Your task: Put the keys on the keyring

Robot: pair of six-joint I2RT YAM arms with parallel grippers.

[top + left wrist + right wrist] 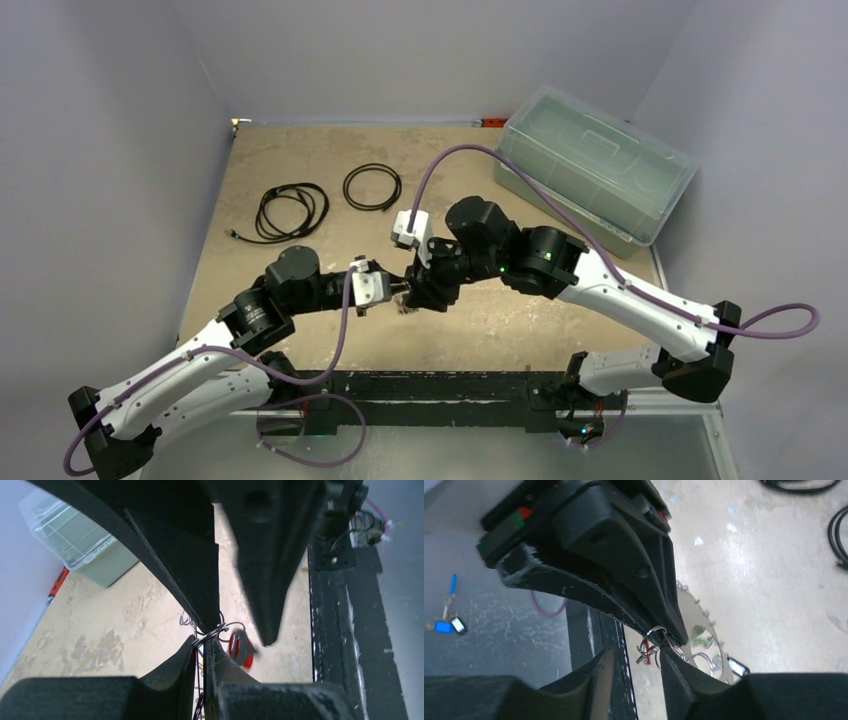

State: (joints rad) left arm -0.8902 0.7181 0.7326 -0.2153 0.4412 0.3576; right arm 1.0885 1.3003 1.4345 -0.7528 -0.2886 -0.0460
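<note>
Left gripper point(204, 641) is pinching, right gripper point(636, 652) is hanging part-open, tips meeting centre frame. Pale bumpy-edged oval keyring point(704, 625) is showing just right of them. Red-headed metal key point(240, 650) is dangling just below the thin silver wire ring point(216, 630) that left is holding. Risk: tip-only pinch, ring twisting out.

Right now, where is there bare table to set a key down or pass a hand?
Bare: the near strip between the right arm and the black front rail; also the back strip between the round cable coil and the plastic bin. Crowded: mid-table, where the left hand pinches the keyring beside the right hand.
</note>
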